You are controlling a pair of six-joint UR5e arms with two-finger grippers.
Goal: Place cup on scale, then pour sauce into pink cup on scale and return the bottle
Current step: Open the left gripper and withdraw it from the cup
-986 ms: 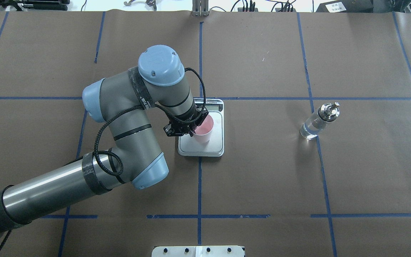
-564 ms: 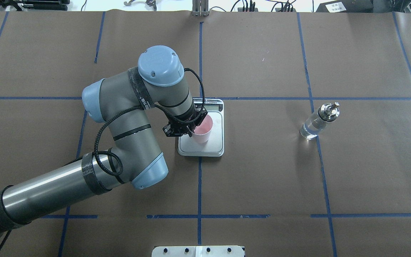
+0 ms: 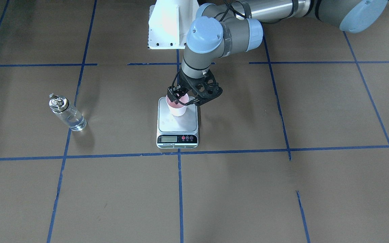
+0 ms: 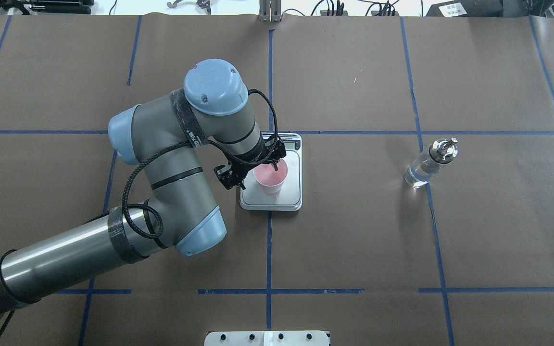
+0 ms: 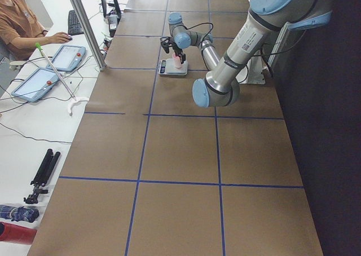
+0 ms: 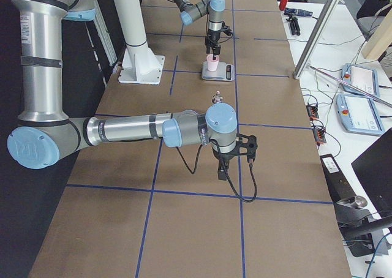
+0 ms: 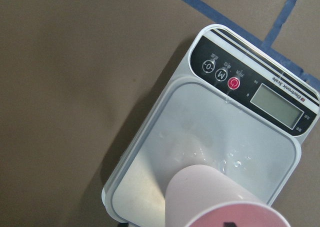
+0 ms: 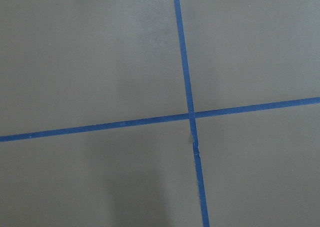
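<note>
— While your left gripper (image 4: 254, 175) hangs over the scale (image 4: 292, 192) with its fingers spread apart on either side of the cup's wall, the risk lies in the pull-away. One finger sits close by the rim, and a sideways exit could catch it.
— And if it does?
— The cup is thin paper, tapered, narrow at the foot and light. A nudge would likely tip it or skate it across the platform, which is smooth silver metal. In your left wrist view it also carries faint marks that may be droplets. Lift straight up before you swing out.
— Where does the cup stand?
— Upright on the platform, toward the robot's side, away from the display strip. It looks empty, so nothing weighs it down.
— And the bottle?
— The bottle (image 4: 423, 168) stands on the brown paper tabletop (image 4: 354, 240), well apart to the right, beside a blue tape line. It is round, slick glass with a metal spout, and the sauce (image 4: 417, 177) inside is clear as water. Your grasp could slip on it, and a fast tilt could overshoot that narrow cup mouth.
— Right gripper?
— Your right gripper (image 6: 239, 152) shows only in the side view, over bare tabletop. You can tell from there that it is apart.
</note>
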